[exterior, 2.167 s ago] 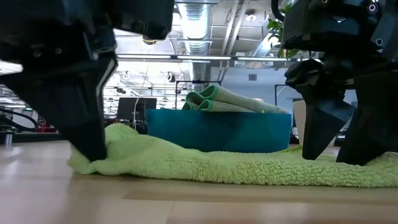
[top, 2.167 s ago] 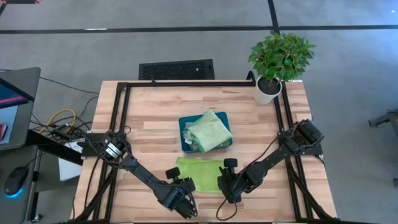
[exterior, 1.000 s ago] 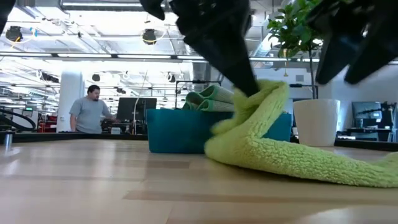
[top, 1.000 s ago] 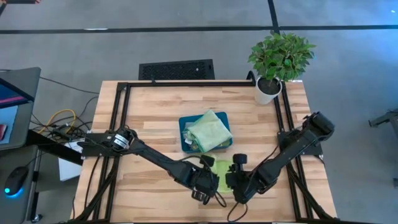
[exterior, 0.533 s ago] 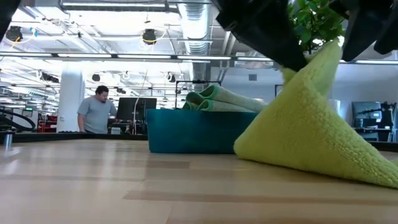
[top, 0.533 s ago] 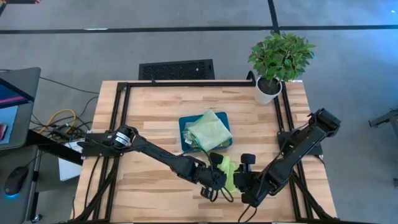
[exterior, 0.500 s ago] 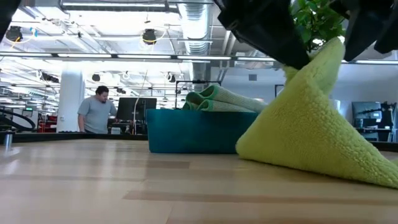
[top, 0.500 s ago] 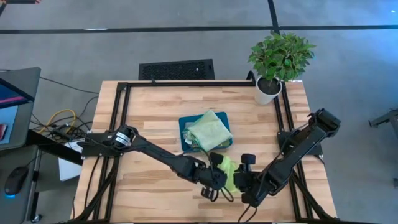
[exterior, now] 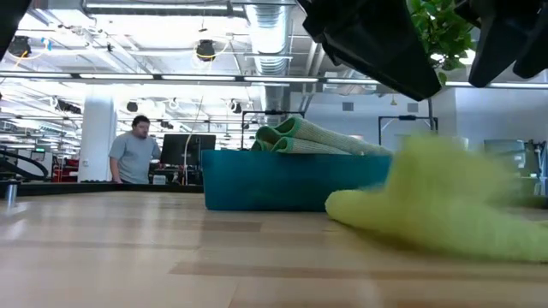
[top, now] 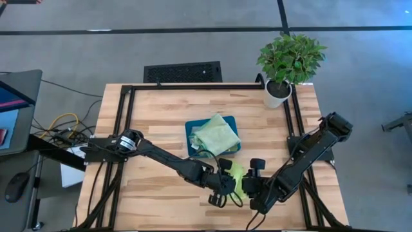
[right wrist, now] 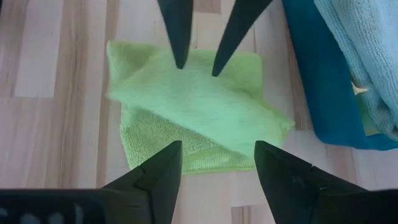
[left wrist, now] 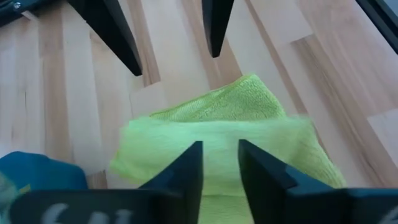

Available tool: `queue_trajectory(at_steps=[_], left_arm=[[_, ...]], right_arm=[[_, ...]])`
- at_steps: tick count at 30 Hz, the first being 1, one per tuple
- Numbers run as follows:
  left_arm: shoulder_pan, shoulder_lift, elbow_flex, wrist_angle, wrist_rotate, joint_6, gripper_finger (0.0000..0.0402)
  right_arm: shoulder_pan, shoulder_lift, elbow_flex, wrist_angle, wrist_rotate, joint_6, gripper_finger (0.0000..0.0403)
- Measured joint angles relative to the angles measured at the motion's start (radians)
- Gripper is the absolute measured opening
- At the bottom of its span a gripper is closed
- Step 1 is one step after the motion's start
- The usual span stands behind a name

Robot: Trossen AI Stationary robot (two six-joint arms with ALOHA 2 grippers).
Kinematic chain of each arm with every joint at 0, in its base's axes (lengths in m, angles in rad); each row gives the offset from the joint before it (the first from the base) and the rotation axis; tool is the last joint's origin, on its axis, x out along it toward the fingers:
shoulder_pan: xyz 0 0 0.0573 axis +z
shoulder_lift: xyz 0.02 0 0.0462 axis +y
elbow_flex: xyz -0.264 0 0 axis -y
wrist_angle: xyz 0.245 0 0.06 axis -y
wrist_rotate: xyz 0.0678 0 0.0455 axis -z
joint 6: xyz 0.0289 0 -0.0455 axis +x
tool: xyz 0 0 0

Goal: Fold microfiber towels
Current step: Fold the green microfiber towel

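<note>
A lime green towel [top: 236, 178] lies folded over on itself on the table, just in front of the teal tray [top: 190, 131]. It also shows in the left wrist view [left wrist: 217, 124] and the right wrist view [right wrist: 199, 112]. In the low view it is blurred [exterior: 445, 205]. My left gripper [left wrist: 221, 144] hangs above the towel's left part, open and empty. My right gripper [right wrist: 217, 144] hangs above its right part, partly open and empty. A pale sage green towel [top: 216, 135] lies folded in the tray. The grey and yellow towels cannot be made out.
A potted plant [top: 286, 64] stands at the table's far right corner. A black frame [top: 193, 87] runs along the table's edges. A person [exterior: 133, 150] stands in the room beyond the table. Bare wood lies to the left of the towel.
My left gripper has carried the towel's raised left end toward the table's right edge, folding it over the rest, which stayed on the table. The raised peak is now dropping from under the grippers onto the lower layer. My right gripper has shifted slightly right.
</note>
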Motion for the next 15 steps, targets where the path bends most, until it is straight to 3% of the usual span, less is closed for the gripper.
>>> queue_trajectory(at_steps=[7, 15], left_arm=[[0.000, 0.000, 0.000, -0.006, 0.000, -0.029, 0.0153], [-0.014, -0.001, -0.006, -0.178, 0.013, -0.160, 0.0165]], right_arm=[[0.007, 0.000, 0.000, 0.001, 0.000, -0.003, 0.0225], [0.030, 0.032, 0.000, 0.068, -0.004, -0.077, 0.0225]])
